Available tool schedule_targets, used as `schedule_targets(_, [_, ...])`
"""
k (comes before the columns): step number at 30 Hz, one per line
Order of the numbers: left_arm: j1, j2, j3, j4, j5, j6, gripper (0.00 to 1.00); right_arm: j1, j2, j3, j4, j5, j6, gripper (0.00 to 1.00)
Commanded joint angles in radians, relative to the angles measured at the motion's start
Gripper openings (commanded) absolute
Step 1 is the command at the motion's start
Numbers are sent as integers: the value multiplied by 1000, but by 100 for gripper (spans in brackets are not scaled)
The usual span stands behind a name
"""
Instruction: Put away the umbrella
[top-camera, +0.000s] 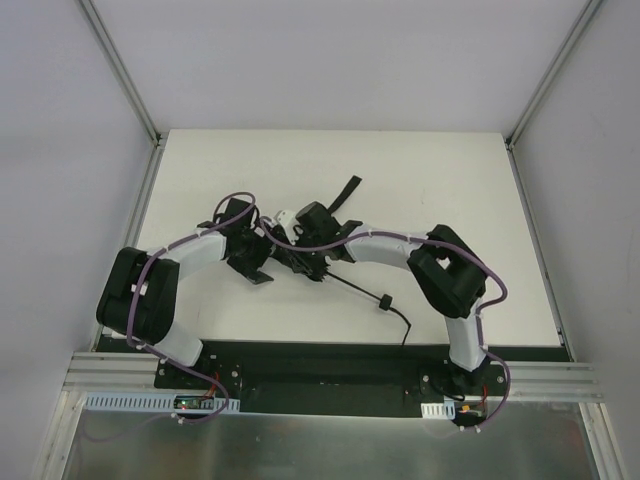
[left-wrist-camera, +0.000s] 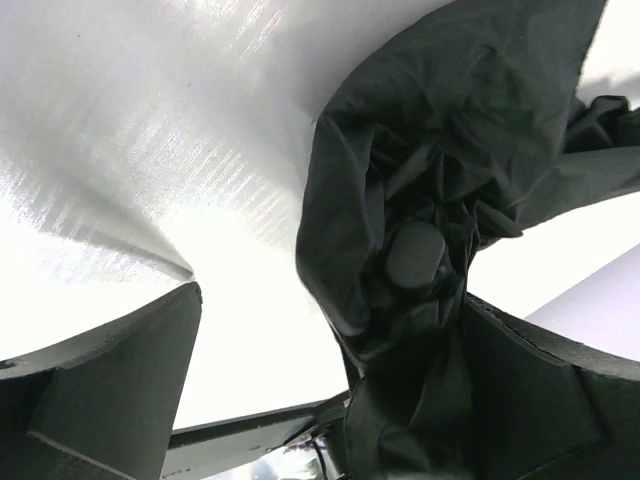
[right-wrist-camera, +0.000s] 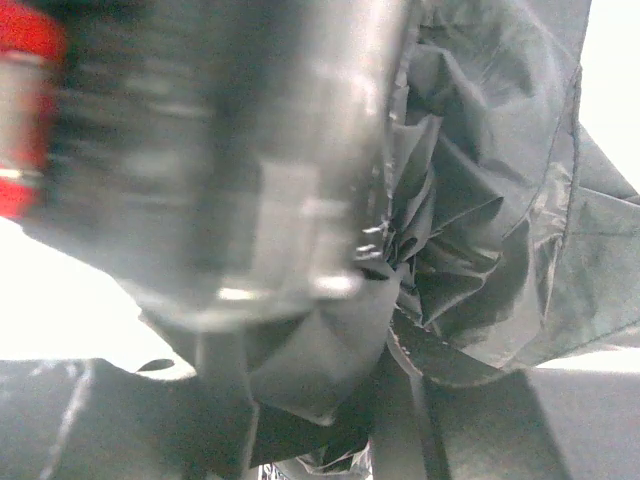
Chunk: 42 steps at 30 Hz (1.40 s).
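- left gripper (left-wrist-camera: 330, 300): jaws wide apart, gripping nothing (crumpled canopy leans on one finger (left-wrist-camera: 520, 390)).
- right gripper (right-wrist-camera: 325, 400): jaws closed partway on a bunch of black fabric.
- umbrella (left-wrist-camera: 440, 150): canopy bunched between both grippers, mid-table (top-camera: 450, 180); thin shaft (top-camera: 355, 287) and knob handle (top-camera: 384, 301) trail toward the near edge.

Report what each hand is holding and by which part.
Right hand seems to grip the umbrella by its bunched canopy fabric. Left hand is open, holding nothing, though fabric brushes one finger.
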<state>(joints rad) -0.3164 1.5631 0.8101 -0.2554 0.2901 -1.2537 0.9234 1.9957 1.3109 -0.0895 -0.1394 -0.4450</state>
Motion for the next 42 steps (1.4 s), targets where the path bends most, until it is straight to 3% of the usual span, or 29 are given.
schedule_targets(1, [26, -60, -43, -42, -29, 89, 99, -66, 78, 22, -230, -253, 162, 0])
schedule_targets(13, [57, -308, -212, 179, -40, 112, 99, -161, 241, 142, -294, -624, 391, 0])
schedule_targets(19, [50, -212, -241, 243, 63, 105, 96, -221, 305, 197, -274, -799, 555, 0])
schedule_targets(26, [19, -69, -232, 363, 86, 88, 89, -255, 391, 277, -263, -917, 680, 0])
schedule_targets(32, [-18, 9, -232, 389, 51, 53, 61, -265, 426, 283, -179, -948, 793, 0])
schedule_targets(38, [-33, 71, -232, 360, 38, 48, 8, -267, 396, 281, -165, -861, 758, 2])
schedule_targets(42, [-41, 69, -210, 259, 9, 74, 0, -273, 348, 318, -260, -771, 625, 17])
